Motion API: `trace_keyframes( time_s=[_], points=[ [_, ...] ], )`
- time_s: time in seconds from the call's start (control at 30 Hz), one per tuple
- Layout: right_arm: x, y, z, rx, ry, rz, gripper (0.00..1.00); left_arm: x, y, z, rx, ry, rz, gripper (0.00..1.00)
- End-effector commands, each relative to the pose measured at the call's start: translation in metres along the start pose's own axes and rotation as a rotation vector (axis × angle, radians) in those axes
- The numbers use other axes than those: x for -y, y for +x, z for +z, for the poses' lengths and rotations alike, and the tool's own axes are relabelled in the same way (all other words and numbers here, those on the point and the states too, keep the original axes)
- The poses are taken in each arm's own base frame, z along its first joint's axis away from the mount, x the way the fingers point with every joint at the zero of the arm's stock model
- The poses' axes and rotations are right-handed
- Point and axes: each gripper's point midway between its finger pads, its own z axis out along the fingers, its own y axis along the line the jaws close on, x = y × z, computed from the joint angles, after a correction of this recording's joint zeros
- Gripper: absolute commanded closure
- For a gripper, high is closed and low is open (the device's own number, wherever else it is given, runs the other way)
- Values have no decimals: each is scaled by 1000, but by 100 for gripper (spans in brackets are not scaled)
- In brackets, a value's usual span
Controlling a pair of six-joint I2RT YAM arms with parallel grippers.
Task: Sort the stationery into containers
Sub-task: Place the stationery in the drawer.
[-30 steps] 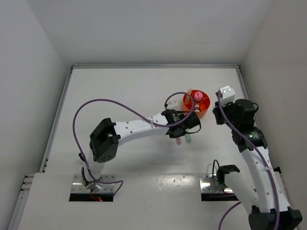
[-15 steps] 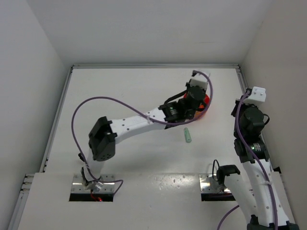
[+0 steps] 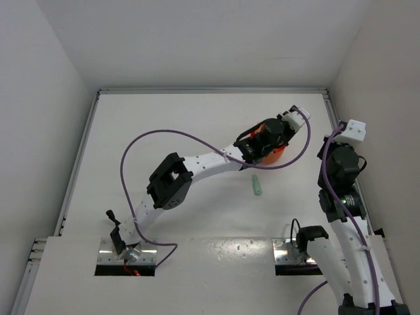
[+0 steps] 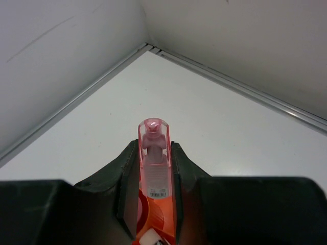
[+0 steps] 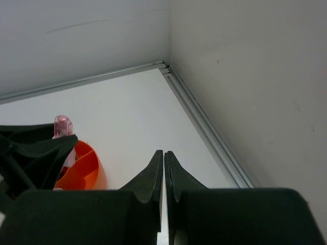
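My left gripper (image 3: pixel 274 134) hovers over the orange bowl (image 3: pixel 277 155) at the back right, hiding most of it. In the left wrist view it (image 4: pixel 154 153) is shut on a clear pink pen (image 4: pixel 154 163) held upright, its lower end over the bowl (image 4: pixel 159 219). A small white block (image 4: pixel 147 238) lies in the bowl. The right wrist view shows the pen's top (image 5: pixel 62 125) above the bowl (image 5: pixel 84 168). A mint-green pen (image 3: pixel 256 186) lies on the table in front of the bowl. My right gripper (image 3: pixel 342 154), raised by the right wall, is shut and empty (image 5: pixel 164 155).
The right wall and its metal rail (image 5: pixel 204 122) run close beside my right gripper. The back wall rail (image 4: pixel 230 81) lies just beyond the bowl. A purple cable (image 3: pixel 164 134) loops over the left arm.
My left gripper has swung further right over the bowl with the pink pen, which was already in its grip a second ago. The right arm pulled back to the right wall, then held still.
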Motion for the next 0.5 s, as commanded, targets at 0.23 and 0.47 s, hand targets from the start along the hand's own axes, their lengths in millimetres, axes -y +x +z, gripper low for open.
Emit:
trace_keyframes(
  time_s=[0.23, 0.47],
  points=[
    [4, -8, 3, 39, 28, 26, 98, 10, -7, 33, 106, 113, -21, 100],
    [3, -6, 4, 31, 28, 21, 98, 18, 14, 35, 71, 138, -39, 100]
  ],
)
